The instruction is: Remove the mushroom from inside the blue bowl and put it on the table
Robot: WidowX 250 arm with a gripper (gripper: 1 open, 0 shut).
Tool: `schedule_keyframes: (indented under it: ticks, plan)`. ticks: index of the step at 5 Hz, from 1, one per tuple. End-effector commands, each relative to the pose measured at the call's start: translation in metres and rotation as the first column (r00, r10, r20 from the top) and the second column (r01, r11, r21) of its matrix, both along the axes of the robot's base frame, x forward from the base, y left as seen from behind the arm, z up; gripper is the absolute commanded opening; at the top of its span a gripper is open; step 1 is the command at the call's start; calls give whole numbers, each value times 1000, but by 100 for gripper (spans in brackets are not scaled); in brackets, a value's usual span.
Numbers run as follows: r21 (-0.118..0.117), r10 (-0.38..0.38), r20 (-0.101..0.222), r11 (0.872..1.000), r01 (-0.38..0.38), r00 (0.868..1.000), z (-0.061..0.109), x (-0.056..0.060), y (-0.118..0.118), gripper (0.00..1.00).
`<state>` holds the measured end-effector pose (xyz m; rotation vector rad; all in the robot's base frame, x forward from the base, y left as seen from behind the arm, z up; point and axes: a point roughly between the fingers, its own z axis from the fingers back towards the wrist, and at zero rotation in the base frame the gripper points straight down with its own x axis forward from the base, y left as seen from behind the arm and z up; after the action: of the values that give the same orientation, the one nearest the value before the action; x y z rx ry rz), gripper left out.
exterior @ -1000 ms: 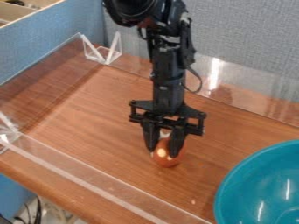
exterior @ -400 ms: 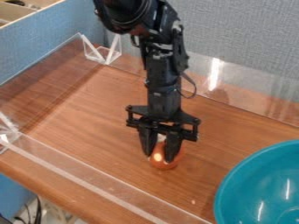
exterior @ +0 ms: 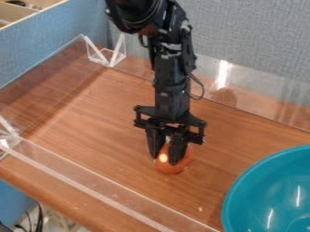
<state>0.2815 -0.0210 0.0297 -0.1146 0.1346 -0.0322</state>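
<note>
While its two dark fingers straddle the mushroom, the end effector is narrowed around the orange cap, pinching it from either side; the mushroom sits low against the worktop, well outside the blue bowl at the lower right. From the black joint at the top, the arm drops almost straight down, its end effector pointing at the wood.

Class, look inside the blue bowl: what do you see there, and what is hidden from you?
The visible inside of the blue bowl is bare. Its near part runs out of frame, so that stays unseen. The mushroom sits outside, on the table, between the fingers of the gripper.
</note>
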Motion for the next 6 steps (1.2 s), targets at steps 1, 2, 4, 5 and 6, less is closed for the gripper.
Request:
schedule_keyframes:
  ticks: [1,2,4,5,6]
  plan:
    - [19,5,6,1000,-5,1000,-1,0,24,0]
    - [23,9,2,1000,-9,1000,3,-5,35,0]
    - [32,-17,-7,999,17,1000,-3,-20,56,0]
    - [34,16,-10,999,-16,1000,8,-24,60,100]
    - [36,61,15,997,-61,998,9,-25,57,100]
